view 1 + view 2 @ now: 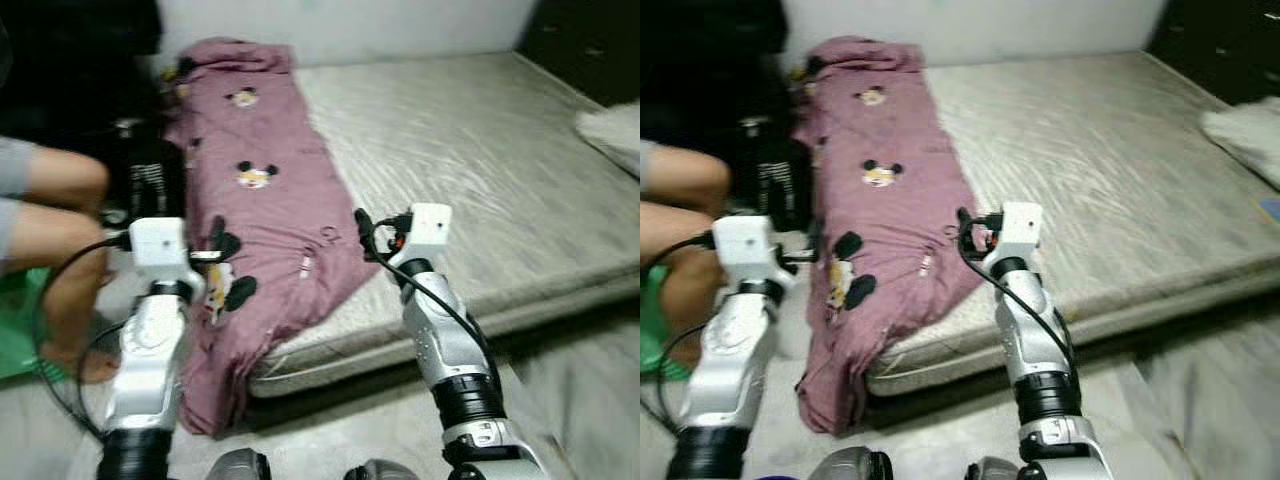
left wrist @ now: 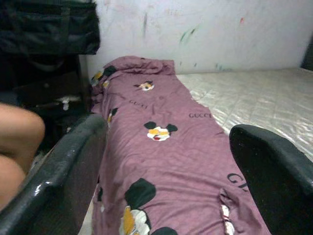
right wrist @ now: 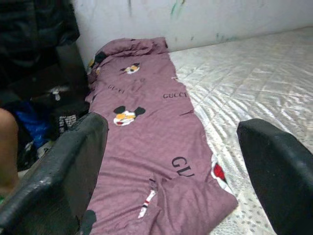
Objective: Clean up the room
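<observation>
So both arms are up over the near edge of the mattress (image 1: 500, 180), and the thing to deal with is the mauve blanket (image 1: 270, 210) with the cartoon mouse prints (also "GUCCI" lettering all over it). It's laid in 1 long strip down the side of the mattress, straight ahead of both grippers, with its near end spilling off the corner toward the floor.

Left gripper (image 2: 166, 196) is spread wide, its 2 fingers (image 2: 63, 171) framing the blanket with nothing between them. Right gripper (image 3: 171, 186) is the same deal, wide apart and not holding anything, hovering high up near the blanket's right edge.

No real containers here except a dark bag (image 2: 49, 29) on a shelf beyond the left gripper, and I can't tell what's in it. The shelf area below is too dark to read. A person's bare knees (image 1: 60, 200) sit just outside the left arm, cut off by the frame. Something pale (image 1: 610, 130) lies on the far mattress edge, also cropped.
</observation>
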`<state>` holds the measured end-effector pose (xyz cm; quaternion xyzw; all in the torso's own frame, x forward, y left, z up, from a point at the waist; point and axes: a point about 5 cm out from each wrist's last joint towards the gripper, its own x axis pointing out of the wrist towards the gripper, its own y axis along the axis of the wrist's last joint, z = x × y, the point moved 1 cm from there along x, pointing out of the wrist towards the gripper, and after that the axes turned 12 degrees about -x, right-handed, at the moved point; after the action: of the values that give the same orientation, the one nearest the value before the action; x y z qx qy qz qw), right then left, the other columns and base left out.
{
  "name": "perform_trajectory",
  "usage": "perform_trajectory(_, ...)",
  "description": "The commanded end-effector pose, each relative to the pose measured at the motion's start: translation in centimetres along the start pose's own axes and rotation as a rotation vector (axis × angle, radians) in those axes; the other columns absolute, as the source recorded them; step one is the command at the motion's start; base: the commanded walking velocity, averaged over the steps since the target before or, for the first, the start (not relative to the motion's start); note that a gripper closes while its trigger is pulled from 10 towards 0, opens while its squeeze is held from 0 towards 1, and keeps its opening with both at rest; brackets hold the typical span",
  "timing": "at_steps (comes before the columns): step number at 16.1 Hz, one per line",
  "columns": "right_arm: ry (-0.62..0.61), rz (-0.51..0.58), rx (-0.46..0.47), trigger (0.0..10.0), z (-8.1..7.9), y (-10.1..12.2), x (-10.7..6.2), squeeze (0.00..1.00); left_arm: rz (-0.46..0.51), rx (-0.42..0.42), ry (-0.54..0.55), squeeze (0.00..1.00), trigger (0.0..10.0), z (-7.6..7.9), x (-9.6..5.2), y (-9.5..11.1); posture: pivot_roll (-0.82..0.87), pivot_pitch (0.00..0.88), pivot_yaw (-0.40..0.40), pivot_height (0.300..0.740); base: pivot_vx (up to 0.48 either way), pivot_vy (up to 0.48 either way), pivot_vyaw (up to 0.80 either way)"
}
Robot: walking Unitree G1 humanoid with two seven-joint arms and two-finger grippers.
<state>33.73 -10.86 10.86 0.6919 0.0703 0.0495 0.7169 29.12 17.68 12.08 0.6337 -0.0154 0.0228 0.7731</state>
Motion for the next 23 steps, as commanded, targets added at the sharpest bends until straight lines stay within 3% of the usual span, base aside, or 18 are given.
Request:
perform_trajectory(1, -0.015, 0.035, -0.009, 10.0, 0.4, 0.7, -0.1, 0.0, 0.019, 0.012, -0.014, 0.0, 10.0, 0.2, -0.4, 0.4, -0.04, 0.001, -0.007, 0.74, 0.0, 0.0, 0.0)
perform_trajectory(5, -0.033, 0.045, -0.01, 10.0, 0.8, 1.0, -0.3, 0.0, 0.037, 0.036, -0.058, 0.0, 10.0, 0.8, -1.2, 0.7, -0.04, 0.014, -0.01, 0.74, 0.0, 0.0, 0.0)
perform_trajectory(14, -0.039, 0.022, -0.008, 10.0, 0.8, 0.7, -0.3, 0.0, 0.022, -0.025, -0.088, 0.0, 10.0, 1.0, -1.4, 0.7, -0.04, 0.028, -0.01, 0.74, 0.0, 0.0, -0.17)
perform_trajectory(23, -0.047, 0.017, -0.011, 10.0, 0.9, 0.7, -0.2, 0.0, 0.027, -0.038, -0.099, 0.0, 10.0, 1.3, -1.3, 0.9, -0.04, 0.032, -0.013, 0.74, 0.29, 0.0, 0.0)
